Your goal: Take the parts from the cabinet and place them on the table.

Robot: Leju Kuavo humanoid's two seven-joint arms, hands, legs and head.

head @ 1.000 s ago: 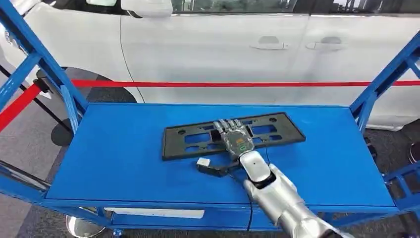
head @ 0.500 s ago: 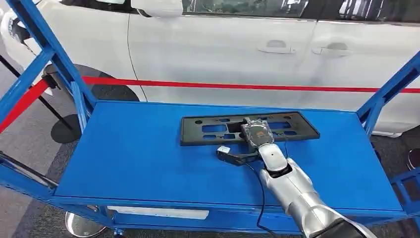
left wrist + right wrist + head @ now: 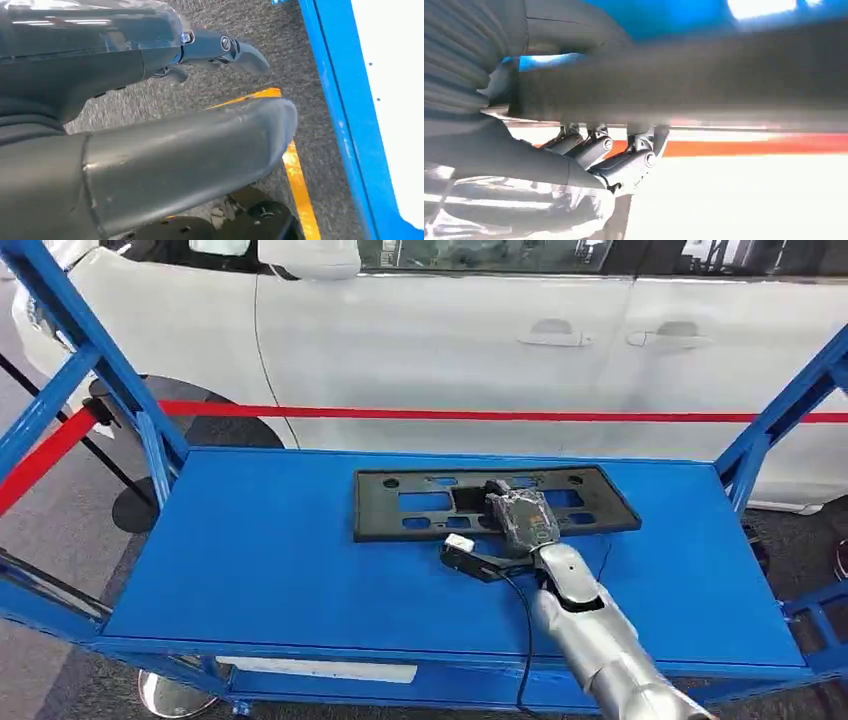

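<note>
Nearest to me, low and right of centre in the head view, the silver right arm reaches up onto the flat blue metal table top (image 3: 250,570). A black cable hangs beside the arm, and a small black camera bracket with a white tip (image 3: 462,552) juts out at the wrist, close over the blue surface.

The right hand (image 3: 522,516) sits at mid-frame with its fingers curled over the near edge of the long flat black plastic frame with rectangular cut-outs (image 3: 420,505). In the right wrist view the fingers (image 3: 624,162) wrap one side of the dark bar and the thumb the other, so I judge it to be gripping the part. The part seems to lie on or just above the table top, towards its far side; I cannot tell if it rests fully.

The risks, as I see them: the grip is on one long edge, right of the part's middle, so lifting could tip the left end down. Opening before it lies flat could let it slap and skid. The bracket or cable could catch on withdrawal.

There is broad open blue surface at left and lower left. Slanted blue uprights (image 3: 120,390) hem in both ends. Beyond the far edge run a red barrier tape (image 3: 400,413) and a white car door (image 3: 450,340).

The left hand (image 3: 125,125) hangs over grey carpet, holding nothing, its fingers apart.
</note>
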